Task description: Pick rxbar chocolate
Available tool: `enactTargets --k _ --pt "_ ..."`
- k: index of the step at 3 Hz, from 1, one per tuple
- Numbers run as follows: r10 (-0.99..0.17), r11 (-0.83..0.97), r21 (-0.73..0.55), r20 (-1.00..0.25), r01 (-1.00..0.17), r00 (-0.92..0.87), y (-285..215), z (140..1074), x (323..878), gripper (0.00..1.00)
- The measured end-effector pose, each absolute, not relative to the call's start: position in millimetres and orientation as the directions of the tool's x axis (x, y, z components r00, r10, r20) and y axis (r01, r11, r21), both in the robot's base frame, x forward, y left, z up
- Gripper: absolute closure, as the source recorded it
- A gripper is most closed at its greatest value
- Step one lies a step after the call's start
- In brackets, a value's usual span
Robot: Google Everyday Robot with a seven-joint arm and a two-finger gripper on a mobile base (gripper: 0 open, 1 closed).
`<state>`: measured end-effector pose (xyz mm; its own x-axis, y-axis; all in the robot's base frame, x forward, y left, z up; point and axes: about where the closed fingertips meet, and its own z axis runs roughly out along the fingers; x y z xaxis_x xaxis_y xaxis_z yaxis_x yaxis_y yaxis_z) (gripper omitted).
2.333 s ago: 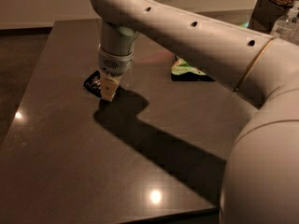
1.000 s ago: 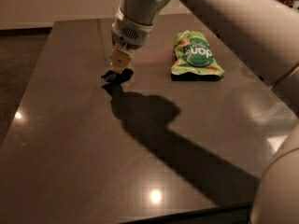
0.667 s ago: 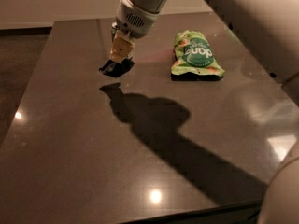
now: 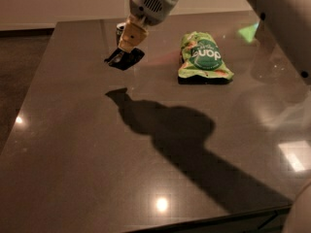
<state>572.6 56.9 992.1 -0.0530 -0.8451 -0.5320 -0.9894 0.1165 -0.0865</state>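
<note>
Rxbar chocolate (image 4: 125,58) hangs pinched between the gripper's (image 4: 127,47) fingers (image 4: 131,35), apparently well above the table's (image 4: 73,130) far side.

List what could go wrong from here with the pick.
1. The tool, above the far left of the table, grips the rxbar chocolate by its upper edge only. The bar hangs tilted beneath and could slip free.
2. A drop would land it on the table at a new angle, probably forcing a regrasp.
3. The green chip bag lies to its right, so a low swing that way might brush it.
</note>
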Motion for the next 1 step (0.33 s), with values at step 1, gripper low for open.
enactTargets --k 1 --pt "-0.833 0.108 -0.080 -0.552 -0.991 -0.046 53.4 998.8 567.9 1.00"
